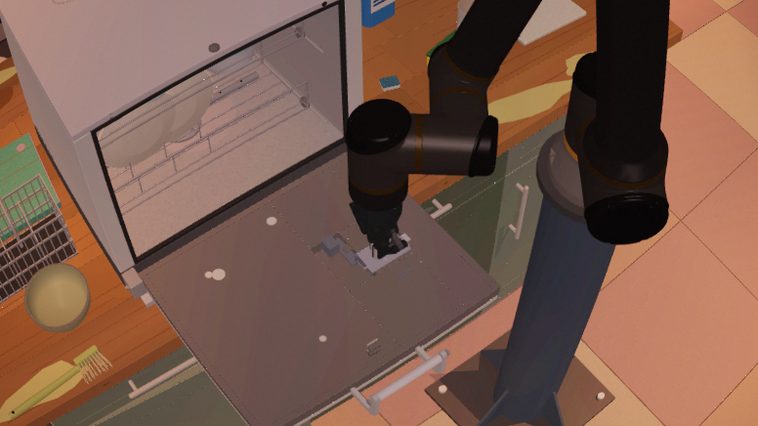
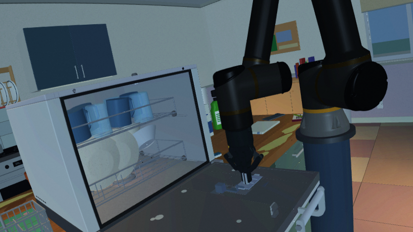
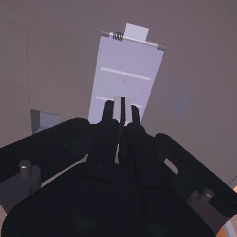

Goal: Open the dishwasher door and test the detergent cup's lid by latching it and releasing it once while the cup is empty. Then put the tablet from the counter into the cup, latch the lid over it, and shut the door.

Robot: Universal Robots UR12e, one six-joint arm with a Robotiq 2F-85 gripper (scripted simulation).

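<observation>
The detergent cup's pale lid [image 1: 382,255] [image 2: 250,181] [image 3: 126,76] lies flat on the inner face of the dishwasher door [image 1: 312,296] [image 2: 219,202], which hangs fully open and level. Its hinge rod with a spring [image 3: 132,39] runs along the lid's far edge in the wrist camera. My gripper [image 1: 384,249] [image 2: 245,179] [image 3: 121,105] points straight down onto the lid's near end, closed and empty. A small grey latch block [image 1: 332,245] [image 2: 220,187] sits just left of the lid. The blue tablet [image 1: 390,82] lies on the counter behind the arm.
A wire basket [image 1: 29,233] and a yellow bowl [image 1: 57,296] sit on the counter left of the dishwasher, with a brush [image 1: 63,376] nearer. Racks with plates [image 2: 109,155] and blue cups [image 2: 115,112] fill the tub. The door handle [image 1: 405,379] and the arm's pedestal [image 1: 556,296] stand to the right.
</observation>
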